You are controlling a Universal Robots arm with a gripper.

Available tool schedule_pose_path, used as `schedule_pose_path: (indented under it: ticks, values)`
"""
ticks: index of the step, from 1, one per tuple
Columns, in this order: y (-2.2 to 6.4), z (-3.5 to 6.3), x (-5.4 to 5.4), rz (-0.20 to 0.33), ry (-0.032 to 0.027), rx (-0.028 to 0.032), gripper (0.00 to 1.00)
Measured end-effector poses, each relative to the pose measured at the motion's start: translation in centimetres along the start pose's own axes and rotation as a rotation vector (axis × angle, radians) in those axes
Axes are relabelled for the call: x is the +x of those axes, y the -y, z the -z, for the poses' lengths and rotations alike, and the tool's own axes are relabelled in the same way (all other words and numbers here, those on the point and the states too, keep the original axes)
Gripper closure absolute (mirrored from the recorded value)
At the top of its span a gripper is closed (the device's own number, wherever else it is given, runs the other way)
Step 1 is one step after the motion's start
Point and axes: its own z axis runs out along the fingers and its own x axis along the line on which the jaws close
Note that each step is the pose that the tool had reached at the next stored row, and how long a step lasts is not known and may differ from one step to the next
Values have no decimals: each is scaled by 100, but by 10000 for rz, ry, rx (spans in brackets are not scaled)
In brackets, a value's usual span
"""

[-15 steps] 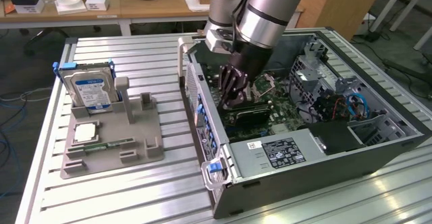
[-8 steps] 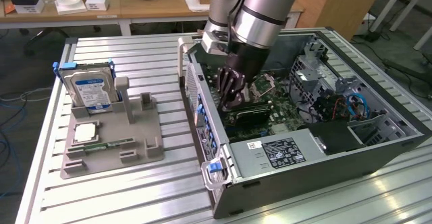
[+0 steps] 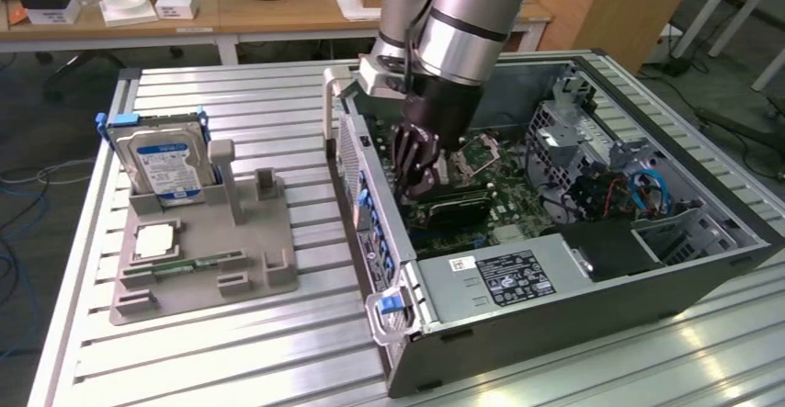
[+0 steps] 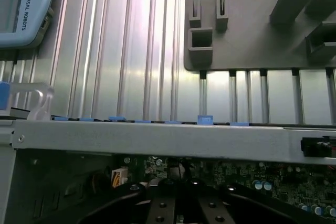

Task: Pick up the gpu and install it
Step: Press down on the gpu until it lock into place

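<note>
Gpu (image 3: 448, 207) lies low inside the open computer case (image 3: 552, 288), on the motherboard (image 3: 516, 200).
It looks thin, stiff and fragile, best gripped by its edges; the pincer (image 3: 417, 179) reaches it, grip state unclear.

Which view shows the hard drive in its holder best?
The exterior view. The hard drive stands upright at the back of the grey holder tray, its blue-white label facing the camera, at that view's left, well apart from the computer case. The wrist view gives part of the tray, with no drive to make out.
</note>
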Motion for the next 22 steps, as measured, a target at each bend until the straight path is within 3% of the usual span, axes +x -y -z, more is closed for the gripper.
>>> schedule_pose_path:
  ticks: [2, 4, 11, 16, 19, 20, 22]
  values:
    - [-5, 5, -28, -30, -105, 7, 90]
    - [-11, 7, -51, -46, -151, 26, 90]
    - [-1, -27, -54, -54, -180, 25, 90]
    - [67, -11, -53, -42, -184, -36, 90]
    - [79, -5, -68, -52, -218, -32, 90]
    - [72, -6, -76, -62, -232, 6, 90]
    - [47, -11, -85, -113, -238, 229, 90]
